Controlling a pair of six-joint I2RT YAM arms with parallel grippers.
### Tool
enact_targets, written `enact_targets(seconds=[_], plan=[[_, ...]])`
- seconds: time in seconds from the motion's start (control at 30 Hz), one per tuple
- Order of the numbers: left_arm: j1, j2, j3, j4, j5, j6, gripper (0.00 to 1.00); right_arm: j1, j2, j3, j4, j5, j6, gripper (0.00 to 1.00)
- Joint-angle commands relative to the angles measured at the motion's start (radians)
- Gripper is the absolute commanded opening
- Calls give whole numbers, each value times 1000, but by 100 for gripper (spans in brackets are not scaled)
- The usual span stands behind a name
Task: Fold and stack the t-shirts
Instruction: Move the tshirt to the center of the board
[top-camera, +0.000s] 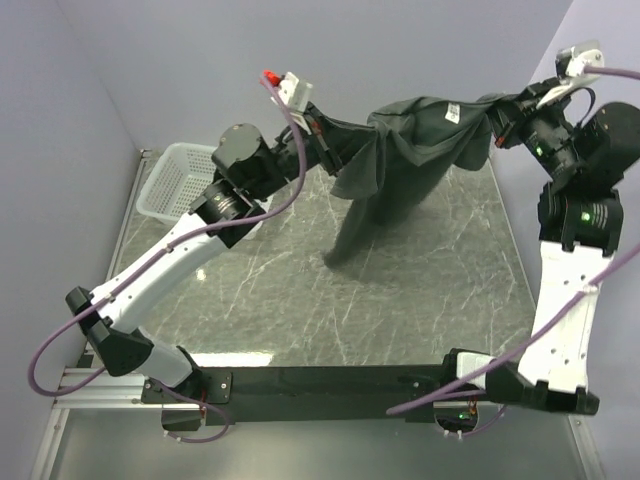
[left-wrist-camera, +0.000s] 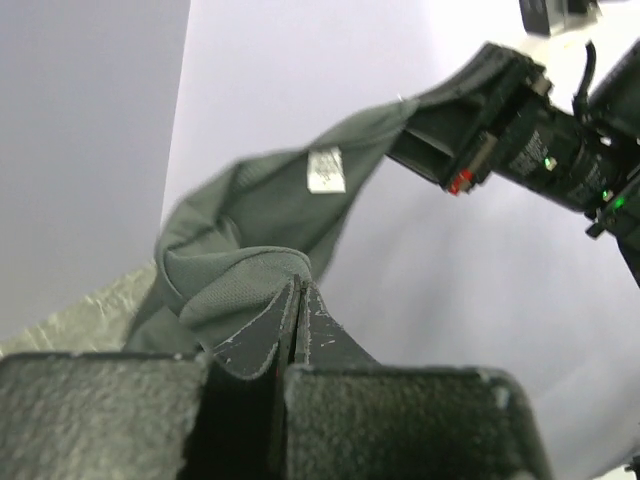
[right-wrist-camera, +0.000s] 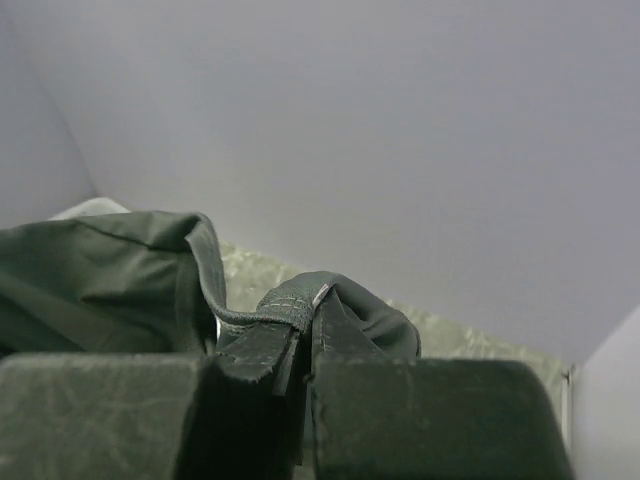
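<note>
Both pairs of jaws pinch the grey-green t-shirt (top-camera: 420, 145), hanging between them over the table (top-camera: 300, 305).

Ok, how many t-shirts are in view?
1. The t-shirt hangs over the table, stretched between the left end effector and the right end effector, both shut on it. No other shows.

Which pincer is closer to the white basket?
Left. The left pincer grips the shirt mid-table, right of the basket; the right pincer grips it far over on the right.
</note>
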Motion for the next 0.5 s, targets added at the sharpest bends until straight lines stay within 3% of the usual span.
enact_targets(seconds=[0.0, 0.13, 0.37, 0.47], plan=[[16, -28, -33, 33, 29, 10, 1, -6, -20, -68, 72, -58, 34, 0], [36, -18, -118, 41, 54, -19, 1, 33, -8, -188, 97, -142, 42, 0], [102, 22, -184, 56, 81, -67, 1, 227, 86, -283, 89, -26, -6, 0], [132, 31, -213, 78, 95, -88, 1, 256, 135, -297, 106, 6, 9, 0]])
